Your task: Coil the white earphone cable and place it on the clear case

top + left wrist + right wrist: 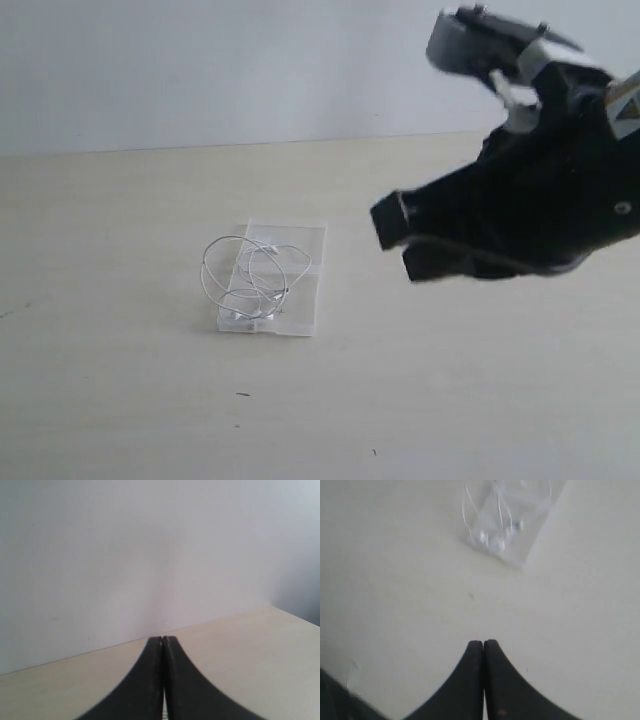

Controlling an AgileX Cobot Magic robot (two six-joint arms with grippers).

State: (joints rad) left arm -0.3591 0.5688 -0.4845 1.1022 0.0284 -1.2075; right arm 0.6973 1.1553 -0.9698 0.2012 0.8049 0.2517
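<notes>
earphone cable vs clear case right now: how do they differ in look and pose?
The white earphone cable is a thin wire in loose loops; the clear case is a flat see-through rectangle. The cable's loops lie loosely over the case; the case lies flat. The cable rests on the case, while the case rests on the table. Shared: both are pale, and neither is held.

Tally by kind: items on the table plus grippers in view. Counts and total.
white earphone cable: 1
clear case: 1
grippers: 2 (left gripper, right gripper, both shut)
Total: 4
</notes>
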